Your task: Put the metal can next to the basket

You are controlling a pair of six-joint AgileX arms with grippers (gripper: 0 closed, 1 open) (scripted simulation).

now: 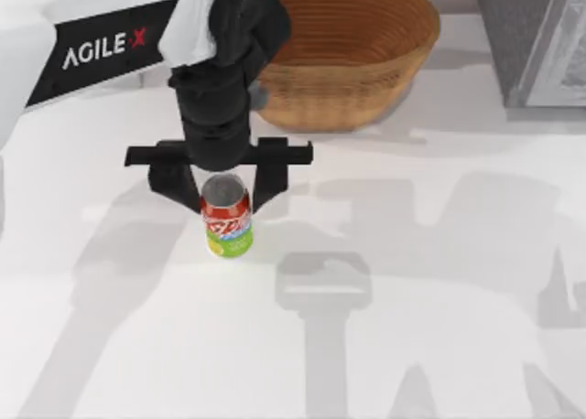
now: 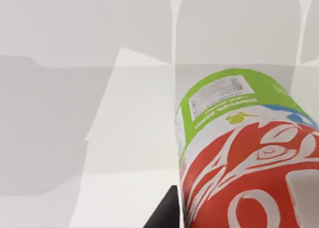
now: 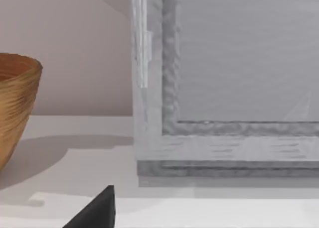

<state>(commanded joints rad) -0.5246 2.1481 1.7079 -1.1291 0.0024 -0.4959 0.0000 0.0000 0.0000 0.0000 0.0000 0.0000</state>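
One left gripper (image 1: 225, 192) straddles the upright metal can (image 1: 227, 220), fingers closed on either side.
Lift straight, set beside basket (image 1: 343, 48).

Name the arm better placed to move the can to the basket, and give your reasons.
Left. The left gripper already straddles the upright metal can, one finger on each side, and the basket lies just beyond it. The right arm is parked beside a grey box.
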